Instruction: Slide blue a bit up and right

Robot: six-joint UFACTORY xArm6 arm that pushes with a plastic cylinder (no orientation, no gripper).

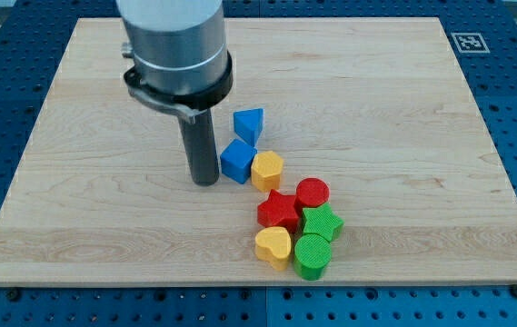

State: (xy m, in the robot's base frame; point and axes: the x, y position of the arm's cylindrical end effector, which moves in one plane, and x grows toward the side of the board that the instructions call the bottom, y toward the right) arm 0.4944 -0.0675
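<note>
My tip [205, 182] is set on the worktop [403, 109], nothing held, just left of the blue cube [237, 160]. The cube is turned corner-on; no long axis is seen. It touches the yellow block [267, 170], below the blue triangular block [249, 123].

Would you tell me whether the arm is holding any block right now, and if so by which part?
Nothing is held; the rod cannot grasp. My tip stands on the board just left of the blue cube, close against its left side.
</note>
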